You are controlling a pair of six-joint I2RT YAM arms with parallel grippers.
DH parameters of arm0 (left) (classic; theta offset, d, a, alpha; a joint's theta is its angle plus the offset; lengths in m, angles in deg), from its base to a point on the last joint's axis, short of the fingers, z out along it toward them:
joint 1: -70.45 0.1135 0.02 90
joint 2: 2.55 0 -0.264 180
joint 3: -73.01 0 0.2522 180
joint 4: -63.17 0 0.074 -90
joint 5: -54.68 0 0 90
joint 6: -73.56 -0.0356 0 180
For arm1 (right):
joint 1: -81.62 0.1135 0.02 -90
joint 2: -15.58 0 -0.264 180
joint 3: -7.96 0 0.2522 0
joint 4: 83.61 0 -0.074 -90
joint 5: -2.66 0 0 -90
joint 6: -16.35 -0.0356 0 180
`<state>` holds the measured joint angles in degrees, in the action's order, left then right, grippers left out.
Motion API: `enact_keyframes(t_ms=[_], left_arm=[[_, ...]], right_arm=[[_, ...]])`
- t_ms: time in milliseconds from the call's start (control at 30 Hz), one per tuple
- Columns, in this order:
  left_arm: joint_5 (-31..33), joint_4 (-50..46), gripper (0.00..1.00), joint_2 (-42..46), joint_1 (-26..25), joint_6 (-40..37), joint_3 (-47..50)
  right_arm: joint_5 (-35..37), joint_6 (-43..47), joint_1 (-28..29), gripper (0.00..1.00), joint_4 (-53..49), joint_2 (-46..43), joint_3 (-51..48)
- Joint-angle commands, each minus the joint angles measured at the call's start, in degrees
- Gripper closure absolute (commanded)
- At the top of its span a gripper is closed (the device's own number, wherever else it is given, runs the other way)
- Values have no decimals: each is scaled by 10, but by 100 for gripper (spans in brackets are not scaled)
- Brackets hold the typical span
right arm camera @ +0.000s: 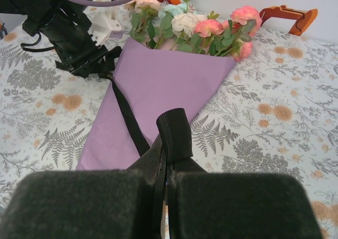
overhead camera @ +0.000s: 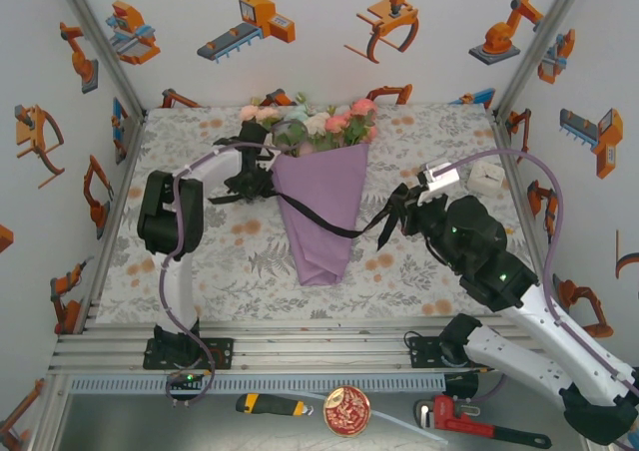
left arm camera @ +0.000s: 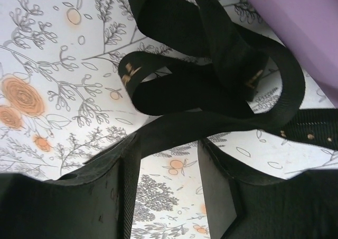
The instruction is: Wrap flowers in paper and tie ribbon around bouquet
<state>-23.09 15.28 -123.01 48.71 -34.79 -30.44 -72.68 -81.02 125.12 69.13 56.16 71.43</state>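
Top external: the bouquet [overhead camera: 321, 177] lies between your two grippers, flowers [overhead camera: 315, 122] at the end away from the bases. The ribbon [overhead camera: 318, 225] crosses the top face of the paper [overhead camera: 324, 256] on a slant, from the left gripper [overhead camera: 258, 184] to the right gripper [overhead camera: 392, 220].

Right wrist: jaws closed to a slit. A fold of ribbon is pinched between them and pokes out just past the tips. The band runs straight ahead from the jaws and up over the paper.

Left wrist: jaws parted, cloth [left arm camera: 53, 48] showing through the gap. Ribbon lies in loose loops just ahead of the tips, with one band across them. Nothing looks clamped.

Risks, as I judge them:
- If you pull with the right, the slack ahead of the left jaws may run out, since nothing anchors that end.
- The ribbon is seen over the paper; whether any passes beneath, you cannot tell. Tension could slide it toward the narrow tip and off.
- The bouquet looks light. Sideways drag could roll it and spring the wrap open.
- If you close the left jaws into that heap, you may catch two layers or a twist, which would foul the knot.
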Motion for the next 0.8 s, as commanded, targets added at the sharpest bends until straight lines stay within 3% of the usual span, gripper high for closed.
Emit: enact_keyframes(t_ms=[0, 100, 400, 533, 633, 767], left_arm=[[18, -7, 53, -34, -1, -27, -11], [15, -14, 58, -46, 0, -34, -22], [61, 8, 99, -55, 5, -38, -31], [83, 50, 100, -9, 9, -13, -11], [29, 75, 100, 50, 15, 40, 12], [-29, 101, 96, 109, 30, 182, 39]], right_arm=[[1, 14, -6, 100, 6, -1, 7], [-4, 15, -9, 100, 2, 3, 13], [-8, 11, -11, 100, -7, 0, 24], [-7, 11, -11, 100, -10, -1, 26], [-8, 8, -11, 100, -10, 3, 27], [-10, 1, -11, 100, -3, 8, 23]])
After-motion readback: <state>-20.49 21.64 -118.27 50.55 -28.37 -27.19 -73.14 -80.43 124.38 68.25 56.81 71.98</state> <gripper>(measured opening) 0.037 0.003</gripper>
